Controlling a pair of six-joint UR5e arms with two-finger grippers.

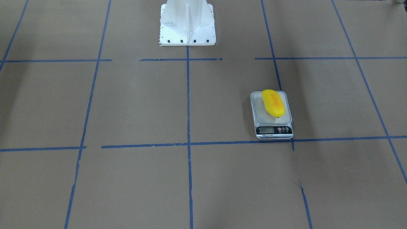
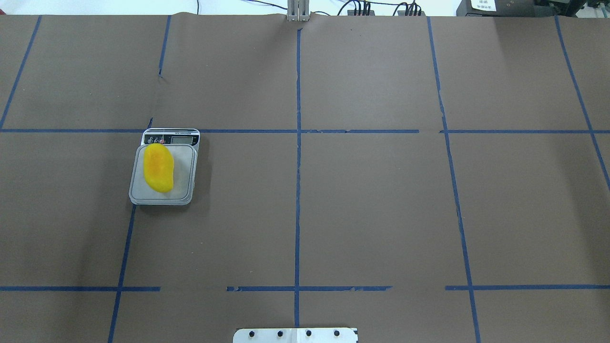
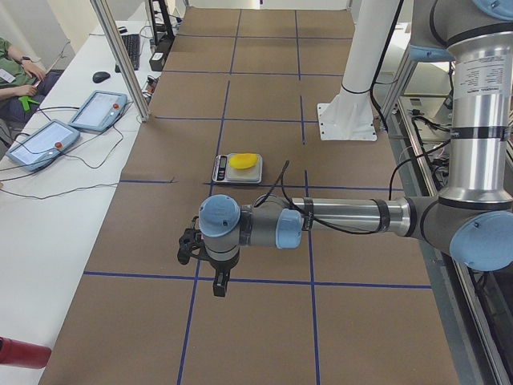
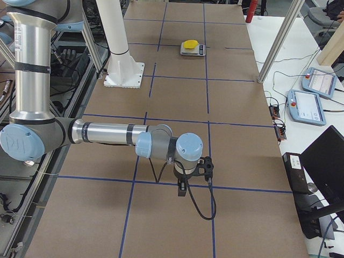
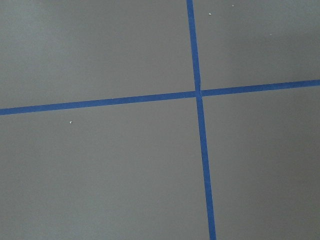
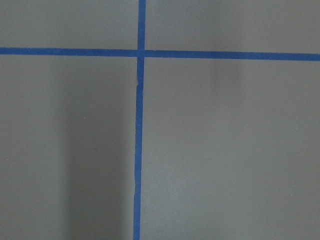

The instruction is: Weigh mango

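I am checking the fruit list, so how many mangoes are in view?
1. The mango lies on the platform of the grey kitchen scale, in the robot's left half of the table. No other mango shows in any view.

Blue tape lines (image 2: 298, 190) (a grid) cross the brown table covering (image 2: 381, 214).

The mango (image 2: 158, 167) is lying flat on the grey scale (image 2: 184, 176), yellow with its orange blush facing up, one end reaching toward the display.
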